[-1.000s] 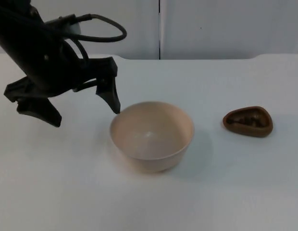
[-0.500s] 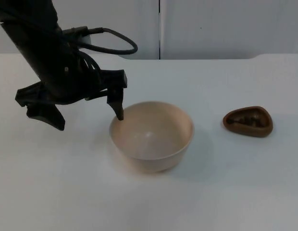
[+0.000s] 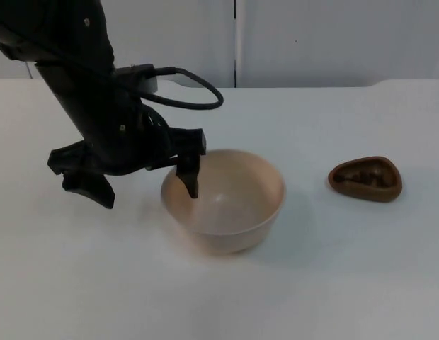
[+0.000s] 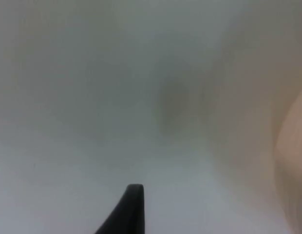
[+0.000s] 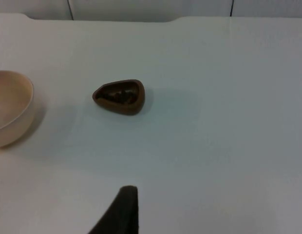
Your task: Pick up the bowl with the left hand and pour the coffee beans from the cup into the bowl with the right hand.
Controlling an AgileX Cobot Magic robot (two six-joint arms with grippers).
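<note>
Progress is judged slight: the beige bowl (image 3: 223,200) rests unlifted at mid-bench (image 3: 347,283), its left rim straddled by the open left end effector (image 3: 141,185), while the brown cup (image 3: 365,178) of coffee beans (image 3: 364,176) sits untouched at right, the right arm waiting.

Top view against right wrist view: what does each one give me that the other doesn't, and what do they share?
Top view alone: the left tool, open, astride the bowl's near-left rim, one finger inside, one outside. Right wrist view alone: one black fingertip of the waiting right arm, above bare table. Shared: the beige bowl, the brown cup with coffee beans inside it, standing apart from the bowl, and the grey partition wall.
</note>
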